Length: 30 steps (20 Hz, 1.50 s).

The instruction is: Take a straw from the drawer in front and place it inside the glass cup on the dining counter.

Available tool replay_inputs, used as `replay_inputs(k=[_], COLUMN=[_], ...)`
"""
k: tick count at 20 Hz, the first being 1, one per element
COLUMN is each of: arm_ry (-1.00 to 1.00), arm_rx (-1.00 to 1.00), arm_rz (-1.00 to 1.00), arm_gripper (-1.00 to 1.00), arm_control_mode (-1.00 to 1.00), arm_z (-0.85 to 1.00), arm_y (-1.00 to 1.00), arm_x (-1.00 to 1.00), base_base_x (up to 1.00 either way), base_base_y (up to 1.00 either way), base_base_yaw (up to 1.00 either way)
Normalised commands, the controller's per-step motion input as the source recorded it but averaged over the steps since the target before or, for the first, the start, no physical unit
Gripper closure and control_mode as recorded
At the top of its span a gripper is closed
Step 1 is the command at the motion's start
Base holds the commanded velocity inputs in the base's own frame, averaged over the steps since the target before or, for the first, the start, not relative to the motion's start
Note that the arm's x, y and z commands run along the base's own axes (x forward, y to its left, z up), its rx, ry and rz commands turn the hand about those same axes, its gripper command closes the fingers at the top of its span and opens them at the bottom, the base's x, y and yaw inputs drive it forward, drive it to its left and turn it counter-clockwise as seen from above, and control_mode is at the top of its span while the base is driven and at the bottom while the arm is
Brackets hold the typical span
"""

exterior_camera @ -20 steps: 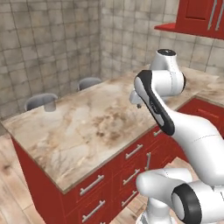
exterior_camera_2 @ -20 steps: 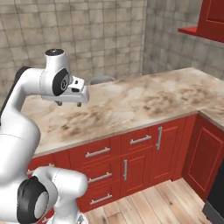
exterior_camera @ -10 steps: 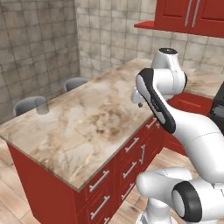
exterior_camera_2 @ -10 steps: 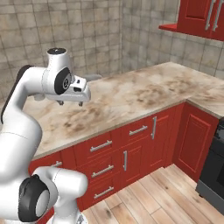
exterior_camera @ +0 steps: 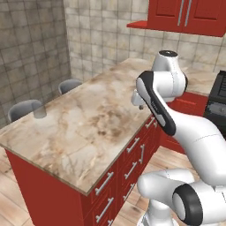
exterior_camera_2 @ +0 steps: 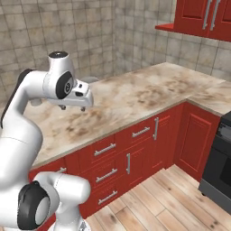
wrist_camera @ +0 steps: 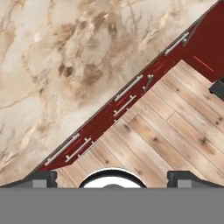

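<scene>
Glass cup (exterior_camera: 40, 111), a small clear greyish tumbler, stands at the left of the left base frame on the long beige-and-brown veined marble dining counter (exterior_camera: 92, 128). Two-finger gripper (wrist_camera: 112, 176) hangs over the counter's front edge at frame centre, fingers spread wide and empty.

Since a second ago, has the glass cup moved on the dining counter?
No. The glass cup still stands at the far edge of the dining counter beside the grey stool; the camera shifted.
</scene>
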Motion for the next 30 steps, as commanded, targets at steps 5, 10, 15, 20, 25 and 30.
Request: replay_inputs(k=[5, 10, 15, 20, 25, 30], arm_ry=[0.03, 0.07, 0.04, 0.03, 0.00, -0.01], arm_rx=[0.17, 0.36, 0.38, 0.32, 0.28, 0.23], arm_rz=[-0.27, -0.25, -0.15, -0.08, -0.10, -0.06], arm_gripper=[-1.00, -1.00, -1.00, -1.00, -1.00, -1.00], arm_control_mode=[-1.00, -1.00, -1.00, -1.00, -1.00, -1.00], arm_z=[-0.72, -0.95, -0.99, -0.99, -0.69, -0.40], arm_y=[-0.44, -0.92, -0.71, -0.51, -0.20, 0.00], arm_x=[0.04, 0.00, 0.27, 0.33, 0.29, 0.25], base_base_x=[0.00, 0.00, 0.00, 0.00, 0.00, 0.00], base_base_y=[0.00, 0.00, 0.00, 0.00, 0.00, 0.00], base_base_yaw=[0.00, 0.00, 0.00, 0.00, 0.00, 0.00])
